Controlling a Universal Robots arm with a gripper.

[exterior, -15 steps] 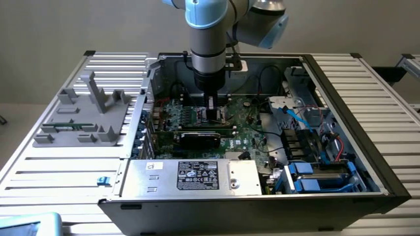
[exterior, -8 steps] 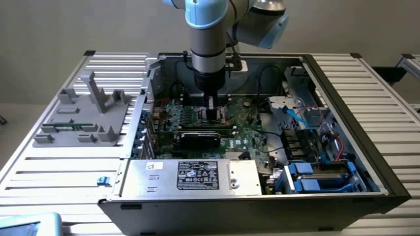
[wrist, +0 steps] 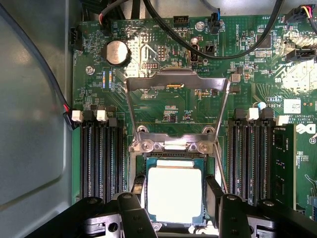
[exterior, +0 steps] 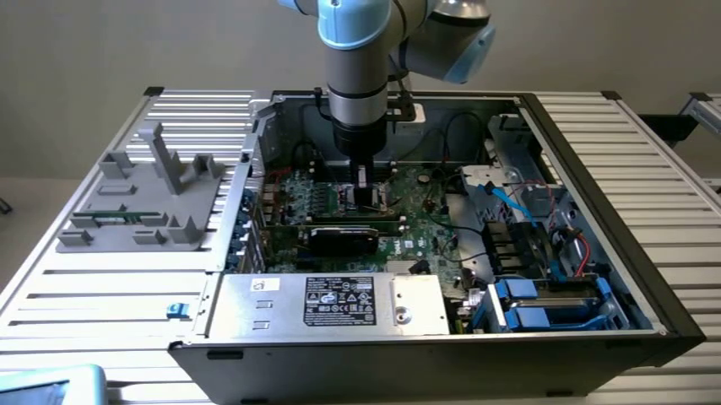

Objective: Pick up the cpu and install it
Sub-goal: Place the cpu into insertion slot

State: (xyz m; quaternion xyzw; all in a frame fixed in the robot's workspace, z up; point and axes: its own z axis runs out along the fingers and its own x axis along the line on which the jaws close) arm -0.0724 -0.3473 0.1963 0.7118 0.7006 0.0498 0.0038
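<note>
One cpu [wrist: 175, 193], one coin cell [wrist: 117, 52] — one open case [exterior: 394, 364] (one black card [exterior: 344, 240] inside).

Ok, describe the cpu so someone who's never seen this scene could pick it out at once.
Look inside the open case, at the green motherboard. Between the two banks of black memory slots, beside the raised metal frame, sits the cpu: the only flat square with a pale silver top and greenish rim.

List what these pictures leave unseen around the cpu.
- Exterior view: the gripper stands over the cpu and masks it.
- Wrist view: parts of the cpu's left and right sides are covered by the gripper's fingers.
- Wrist view: whatever lies beneath the cpu is covered by it.
- Exterior view: the white label's print is too small to read.
</note>
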